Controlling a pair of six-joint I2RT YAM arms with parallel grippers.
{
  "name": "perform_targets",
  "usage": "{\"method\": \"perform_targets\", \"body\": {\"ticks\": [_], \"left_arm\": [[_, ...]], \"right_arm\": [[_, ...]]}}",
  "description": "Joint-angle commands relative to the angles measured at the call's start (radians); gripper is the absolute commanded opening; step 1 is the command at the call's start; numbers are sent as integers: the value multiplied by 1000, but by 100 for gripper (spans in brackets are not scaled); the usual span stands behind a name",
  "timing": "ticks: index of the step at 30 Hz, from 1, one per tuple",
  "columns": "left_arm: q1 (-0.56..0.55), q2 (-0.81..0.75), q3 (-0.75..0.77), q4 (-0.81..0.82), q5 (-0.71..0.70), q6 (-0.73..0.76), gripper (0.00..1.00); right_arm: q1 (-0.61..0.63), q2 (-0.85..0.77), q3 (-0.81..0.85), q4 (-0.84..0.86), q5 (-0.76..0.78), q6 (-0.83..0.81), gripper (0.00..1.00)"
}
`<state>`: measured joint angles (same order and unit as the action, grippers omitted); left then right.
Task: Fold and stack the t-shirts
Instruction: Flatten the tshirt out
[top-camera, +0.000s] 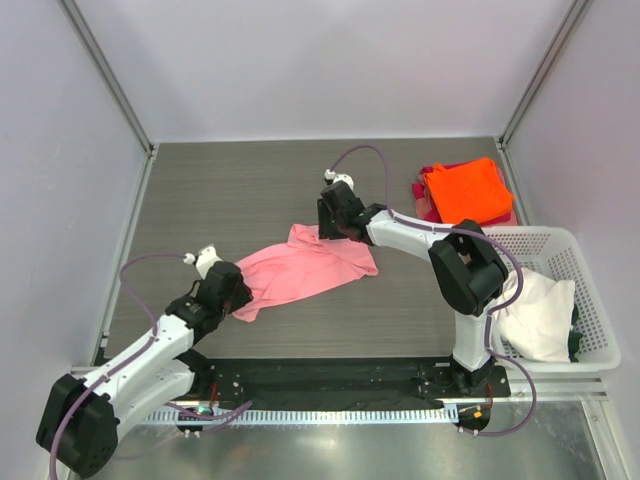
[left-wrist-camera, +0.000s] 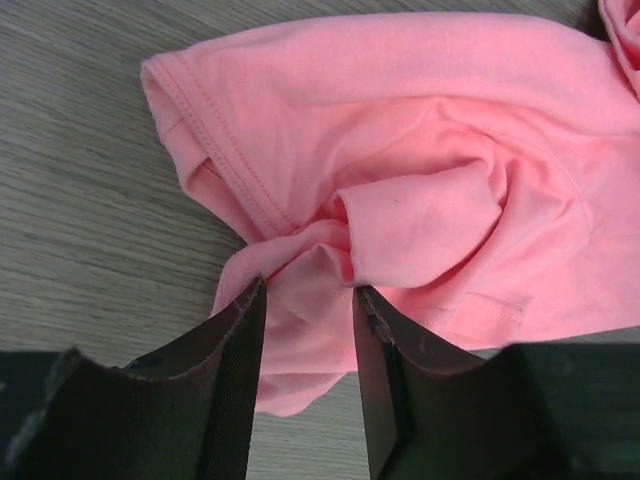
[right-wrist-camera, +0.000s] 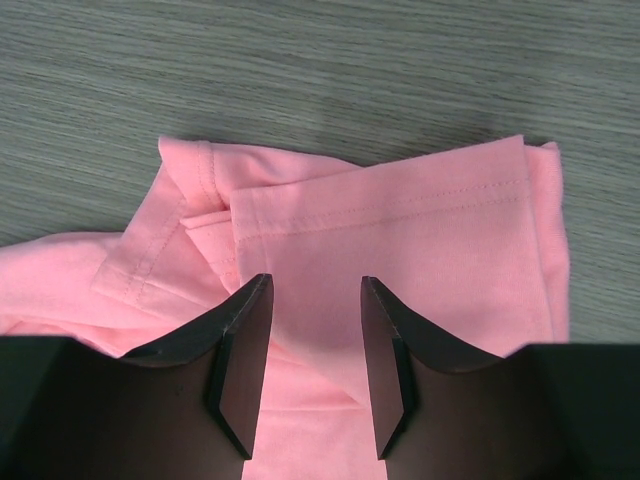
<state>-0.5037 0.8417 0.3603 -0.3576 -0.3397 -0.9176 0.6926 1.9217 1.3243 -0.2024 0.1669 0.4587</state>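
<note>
The light pink t-shirt (top-camera: 305, 268) lies crumpled on the middle of the table. My left gripper (top-camera: 238, 290) is open at its near-left corner; in the left wrist view the gripper (left-wrist-camera: 308, 300) has a bunched fold of the pink shirt (left-wrist-camera: 420, 180) between its tips. My right gripper (top-camera: 330, 228) is open over the shirt's far edge; in the right wrist view the gripper (right-wrist-camera: 315, 300) straddles a hemmed sleeve of the pink shirt (right-wrist-camera: 400, 230). The orange t-shirt (top-camera: 466, 190) lies folded on the magenta-red one (top-camera: 421, 189) at the far right. The cream-white t-shirt (top-camera: 535, 315) lies in the basket.
A white lattice basket (top-camera: 575, 255) stands at the right edge, beside the right arm's base. Grey walls close in the table on the left, back and right.
</note>
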Motion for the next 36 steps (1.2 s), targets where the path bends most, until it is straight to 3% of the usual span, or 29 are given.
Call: {"method": "perform_targets", "body": {"ticks": [1, 9, 11, 12, 15, 17, 22, 31, 36], "left_arm": [[5, 30, 2, 46, -9, -6, 41], [5, 137, 37, 137, -1, 19, 38], [7, 163, 64, 140, 1, 36, 29], [8, 168, 74, 140, 1, 42, 18], [10, 149, 115, 103, 8, 52, 7], [11, 123, 140, 62, 11, 57, 0], [10, 24, 186, -65, 45, 63, 0], [11, -64, 201, -158, 82, 66, 0], [11, -70, 204, -167, 80, 74, 0]], "right_arm": [[-1, -59, -5, 38, 17, 8, 46], [-2, -69, -13, 44, 14, 5, 46], [-1, -72, -17, 49, 13, 1, 46], [-2, -72, -17, 47, 13, -2, 46], [-2, -73, -19, 49, 6, -6, 50], [-2, -70, -19, 54, 13, -2, 60], [-2, -38, 22, 64, -36, -12, 66], [1, 132, 237, -32, -136, -38, 65], [16, 145, 227, -88, -89, -41, 62]]}}
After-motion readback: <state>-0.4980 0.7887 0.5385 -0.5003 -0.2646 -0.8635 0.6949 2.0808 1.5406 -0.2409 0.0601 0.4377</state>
